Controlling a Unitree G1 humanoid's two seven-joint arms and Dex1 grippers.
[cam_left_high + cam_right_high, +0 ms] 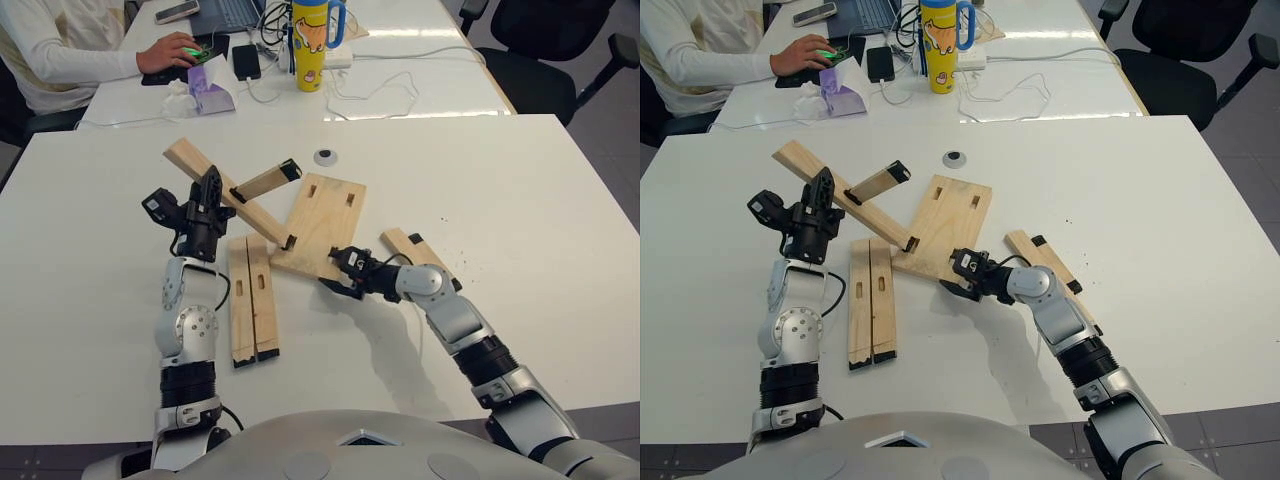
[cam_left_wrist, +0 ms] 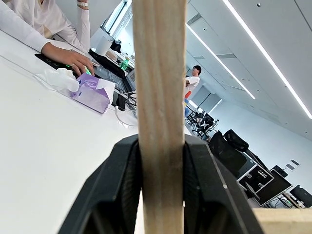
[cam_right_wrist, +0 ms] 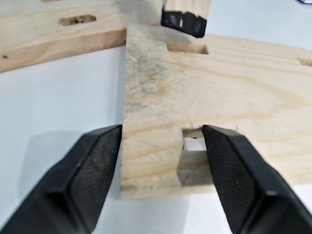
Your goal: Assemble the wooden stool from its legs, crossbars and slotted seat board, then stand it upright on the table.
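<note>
My left gripper (image 1: 208, 197) is shut on a long wooden leg (image 1: 235, 205) that slants across the table. A short crossbar (image 1: 265, 181) with a black tip sticks out of it. In the left wrist view the leg (image 2: 158, 97) stands between the black fingers (image 2: 122, 187). The slotted seat board (image 1: 322, 222) lies just right of the leg, whose black-tipped end rests at its edge. My right gripper (image 1: 340, 272) is open at the board's near corner. Its fingers (image 3: 92, 170) straddle that corner of the board (image 3: 219, 87) beside a slot.
Two slotted legs (image 1: 252, 300) lie side by side just right of the left arm. Another wooden piece (image 1: 412, 247) lies behind the right forearm. A small round disc (image 1: 325, 157) sits beyond the board. On the desk behind are a yellow bottle (image 1: 310, 45), a purple box (image 1: 210, 92) and cables.
</note>
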